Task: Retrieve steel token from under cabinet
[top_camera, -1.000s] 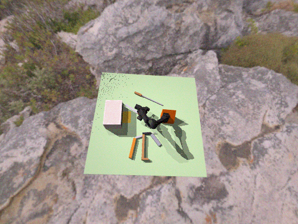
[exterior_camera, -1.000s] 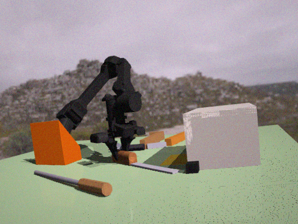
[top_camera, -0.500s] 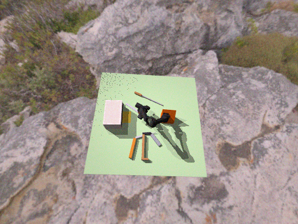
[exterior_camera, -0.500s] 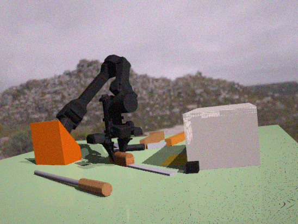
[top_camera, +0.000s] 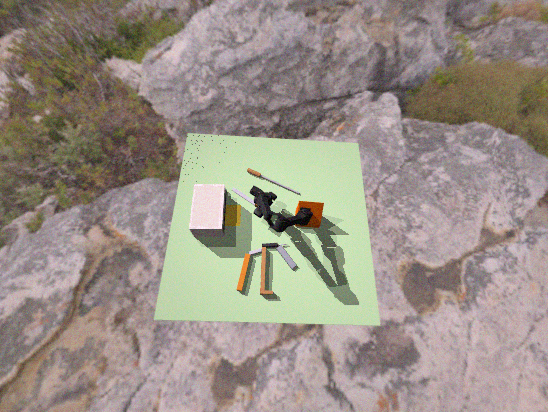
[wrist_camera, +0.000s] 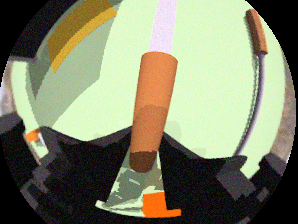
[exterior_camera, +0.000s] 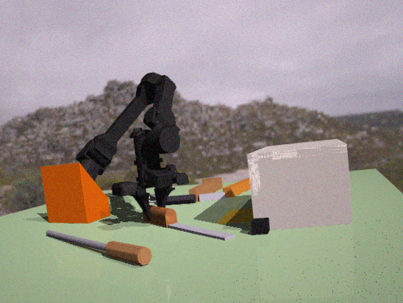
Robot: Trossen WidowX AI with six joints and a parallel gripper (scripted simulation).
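Note:
My gripper [exterior_camera: 156, 214] [wrist_camera: 147, 131] is shut on the orange-brown handle of a flat-bladed tool. The handle [exterior_camera: 164, 216] [wrist_camera: 154, 85] lies low between the fingers, and the pale grey blade [top_camera: 243, 196] [exterior_camera: 200, 232] [wrist_camera: 163, 25] points towards the cabinet side, its tip outside the cabinet. Whether the tool touches the table I cannot tell. The white cabinet [top_camera: 207, 206] [exterior_camera: 301, 187] stands at the left in the top view. The yellow marked area [top_camera: 233, 215] [exterior_camera: 236, 217] [wrist_camera: 82, 37] lies in front of it, partly shaded. The token and the vent slots do not show.
A thin rod tool with an orange-brown handle [top_camera: 254, 172] [exterior_camera: 129, 252] [wrist_camera: 257, 35] lies on one side. An orange block [top_camera: 316, 210] [exterior_camera: 66, 193] stands near the arm's base. Several bars, including an orange one [top_camera: 243, 272], lie opposite. A black block [exterior_camera: 260, 226] sits at the cabinet's corner.

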